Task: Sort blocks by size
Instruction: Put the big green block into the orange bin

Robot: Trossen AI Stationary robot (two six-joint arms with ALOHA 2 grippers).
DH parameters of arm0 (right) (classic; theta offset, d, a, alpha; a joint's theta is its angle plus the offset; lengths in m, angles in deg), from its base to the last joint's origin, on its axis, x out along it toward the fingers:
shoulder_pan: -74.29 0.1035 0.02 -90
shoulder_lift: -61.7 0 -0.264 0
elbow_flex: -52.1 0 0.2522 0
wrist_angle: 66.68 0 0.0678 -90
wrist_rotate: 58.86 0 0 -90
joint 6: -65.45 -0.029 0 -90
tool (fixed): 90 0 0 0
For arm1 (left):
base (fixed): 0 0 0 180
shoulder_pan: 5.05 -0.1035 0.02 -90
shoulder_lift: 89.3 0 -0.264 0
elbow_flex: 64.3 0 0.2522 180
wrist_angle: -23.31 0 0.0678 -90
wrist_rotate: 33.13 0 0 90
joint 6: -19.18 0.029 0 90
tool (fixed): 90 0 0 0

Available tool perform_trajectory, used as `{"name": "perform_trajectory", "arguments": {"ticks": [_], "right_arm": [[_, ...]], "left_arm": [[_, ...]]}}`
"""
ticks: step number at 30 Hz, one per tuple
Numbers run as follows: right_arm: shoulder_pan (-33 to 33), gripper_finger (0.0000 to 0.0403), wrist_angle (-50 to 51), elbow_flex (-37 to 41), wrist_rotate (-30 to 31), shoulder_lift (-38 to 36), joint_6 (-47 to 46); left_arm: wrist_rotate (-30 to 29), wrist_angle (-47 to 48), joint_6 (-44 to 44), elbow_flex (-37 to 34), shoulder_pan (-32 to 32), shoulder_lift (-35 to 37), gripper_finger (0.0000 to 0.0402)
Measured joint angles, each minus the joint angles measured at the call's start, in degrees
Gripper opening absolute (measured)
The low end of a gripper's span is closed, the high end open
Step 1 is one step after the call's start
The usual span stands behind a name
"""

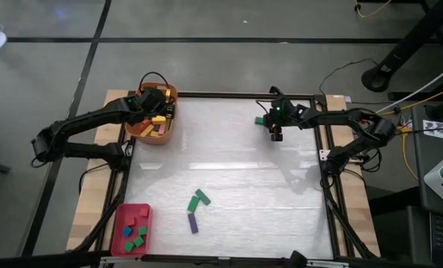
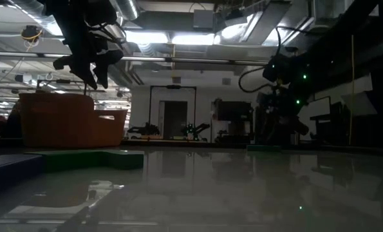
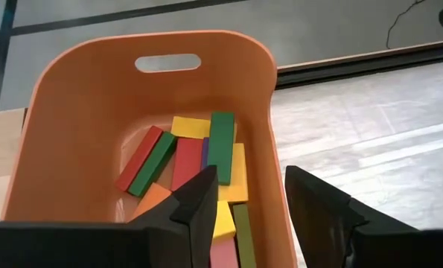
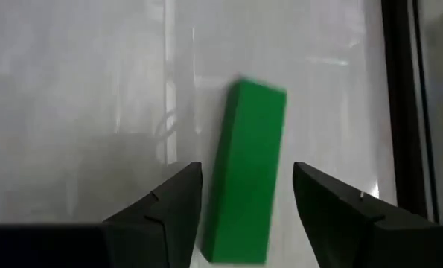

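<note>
The blocks were split three ways when I checked my feeds. A heap of long bars, red, green, yellow and orange among them, lay in the orange tub (image 3: 72, 149) at the table's far left corner. Several short cubes, green, blue and red, sat in the flat red tray (image 1: 124, 223) at the near left corner. Still loose on the table (image 1: 228, 171) were two green bars (image 1: 199, 199) and a purple bar (image 1: 193, 222) lying close together in the near middle, plus another green bar (image 4: 245, 171) near the far edge.

The left gripper (image 3: 249, 205) hung over the tub's rim with its fingers spread and nothing between them; in the low view it sat clear above the tub. The right gripper (image 4: 247, 201) was over the far green bar with its fingers spread to either side of it. The bar lay flat on the table, and I saw no contact with either finger.

I judged the sort to be mostly done. The cubes looked finished, since I saw none loose, though some might have lain hidden from my views. Four bars were left, all apparently bound for the tub, and the far green bar looked set to go first.
</note>
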Motion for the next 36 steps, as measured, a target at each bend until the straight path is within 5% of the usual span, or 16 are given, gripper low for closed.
{"name": "perform_trajectory", "arguments": {"ticks": [9, 17, 24, 29, 36], "right_arm": [[-5.7, 0.0206, -0.3, -0.1, -5.0, 4.0, -2.0], [-7.0, 0.0121, -0.3, -0.1, -12.0, 4.7, -3.6], [-6.8, 0.0119, -2.5, 0.0, -13.7, 5.0, -7.2], [-4.0, 0.0128, -8.8, 0.1, -18.3, 5.0, -11.7], [6.7, 0.0121, -20.3, 0.1, -16.4, 5.0, -12.9]], "left_arm": [[0.0, 0.0, 0.0, 0.0, 0.0, 0.0, 0.0143], [0.5, -0.2, -2.7, 0.0, 0.6, 0.0, 0.0143], [5.3, -5.2, -6.5, 0.0, 4.9, 0.0, 0.0143], [6.7, -13.6, -7.7, 0.0, 10.0, -0.9, 0.0143], [6.8, -24.7, -12.7, 0.0, 16.6, -8.5, 0.0143]]}}
